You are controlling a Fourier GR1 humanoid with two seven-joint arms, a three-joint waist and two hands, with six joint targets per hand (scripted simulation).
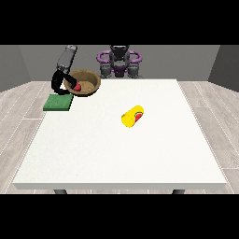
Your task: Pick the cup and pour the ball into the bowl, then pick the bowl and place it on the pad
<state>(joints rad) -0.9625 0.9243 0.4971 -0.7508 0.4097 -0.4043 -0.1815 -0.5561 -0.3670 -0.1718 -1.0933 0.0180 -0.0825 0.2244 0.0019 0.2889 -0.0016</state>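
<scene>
Brown wooden bowl (85, 82) gripped at its rim by black hand (61, 80) at view's left.
Fingers curled round rim, above green square pad (58, 102); yellow cup (132, 116) lying sideways on white table (116, 154).

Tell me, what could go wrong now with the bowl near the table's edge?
The brown wooden bowl sits tilted at the white table's far-left edge, held by the black hand at the view's left; it might slip off. The red ball lies near its lowered rim and could roll out. The green square pad also overhangs the edge, a narrow target.
</scene>
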